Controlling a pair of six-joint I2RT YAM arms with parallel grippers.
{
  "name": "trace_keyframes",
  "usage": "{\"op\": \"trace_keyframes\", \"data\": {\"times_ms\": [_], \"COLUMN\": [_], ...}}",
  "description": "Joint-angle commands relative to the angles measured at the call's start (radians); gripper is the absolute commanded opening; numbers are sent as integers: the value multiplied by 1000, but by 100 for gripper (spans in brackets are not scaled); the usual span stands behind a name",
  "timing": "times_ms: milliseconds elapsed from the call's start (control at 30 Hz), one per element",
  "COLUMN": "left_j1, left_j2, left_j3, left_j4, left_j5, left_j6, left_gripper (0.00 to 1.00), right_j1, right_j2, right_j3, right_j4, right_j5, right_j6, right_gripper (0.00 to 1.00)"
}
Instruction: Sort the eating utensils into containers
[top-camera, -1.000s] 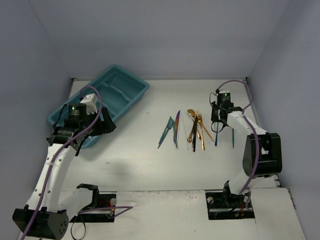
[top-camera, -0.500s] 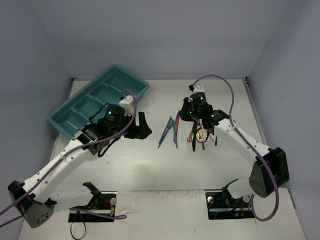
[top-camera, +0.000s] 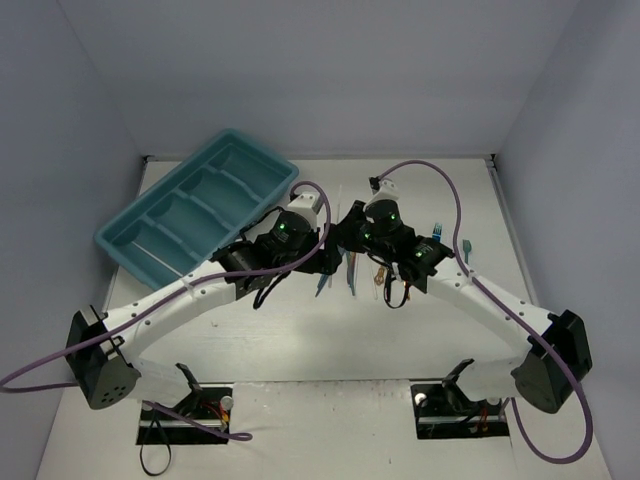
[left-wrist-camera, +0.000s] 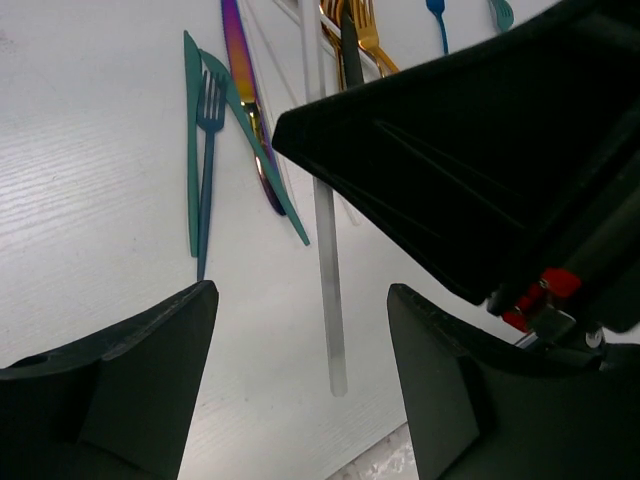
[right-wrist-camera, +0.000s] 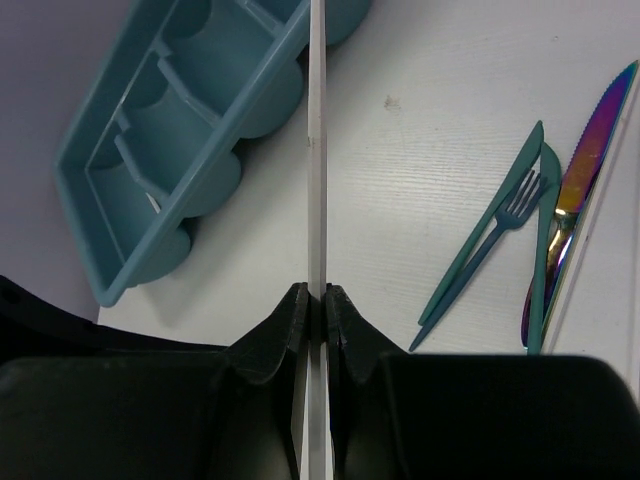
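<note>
Sorting barely started: right claw (right-wrist-camera: 315, 300) clamped on slim white utensil (right-wrist-camera: 317, 120), tip toward teal tray (right-wrist-camera: 265, 105). Left claw (left-wrist-camera: 300, 300) wide, empty. Teal fork (left-wrist-camera: 208, 150), purple knife (left-wrist-camera: 245, 90), gold pieces (left-wrist-camera: 365, 35) unsorted on tabletop (top-camera: 270, 340); tray holds little, if anything.

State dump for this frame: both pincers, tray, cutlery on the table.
left pincer: open, empty, over the table.
right pincer: shut on white utensil.
white utensil: gripped by the right pincer.
tray: on the table, open side up.
teal fork: flat on the table, outside the tray.
iridescent knife: flat on the table, outside the tray.
gold utensils: bunched on the table.
</note>
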Motion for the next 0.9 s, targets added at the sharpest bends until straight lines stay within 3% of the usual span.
{"op": "trace_keyframes", "data": {"times_ms": [0,133,200,233,300,333,400,500,567,600,667,767,867], "left_j1": [-18,-19,-18,-18,-18,-20,-18,-18,-17,-16,-3,45,167], "left_j2": [10,29,31,32,37,35,32,18,0,-7,-25,-62,-121], "left_j3": [47,41,39,39,38,36,27,12,-9,-17,-43,-87,-141], "left_j4": [110,106,109,109,110,111,112,111,102,93,56,22,-37], "left_j5": [-58,-85,-88,-89,-91,-94,-102,-120,-148,-163,-207,-214,-204], "left_j6": [-26,-32,-38,-39,-45,-47,-51,-52,-64,-67,-89,-125,-156], "left_gripper": [63,49,28,28,7,1,0,0,0,0,0,0,0], "right_j1": [4,7,9,9,10,11,14,14,12,11,0,-33,-97], "right_j2": [-55,-64,-59,-58,-54,-51,-45,-41,-44,-47,-52,-72,-102], "right_j3": [-12,-22,-27,-29,-40,-42,-46,-47,-50,-50,-46,-44,-49], "right_j4": [105,124,128,131,138,141,147,150,150,150,148,139,110], "right_j5": [31,17,14,14,16,14,12,23,47,53,59,57,50], "right_j6": [69,85,90,90,97,99,99,81,59,49,21,-12,-56], "right_gripper": [0,0,0,0,0,0,0,13,51,53,68,77,80]}}
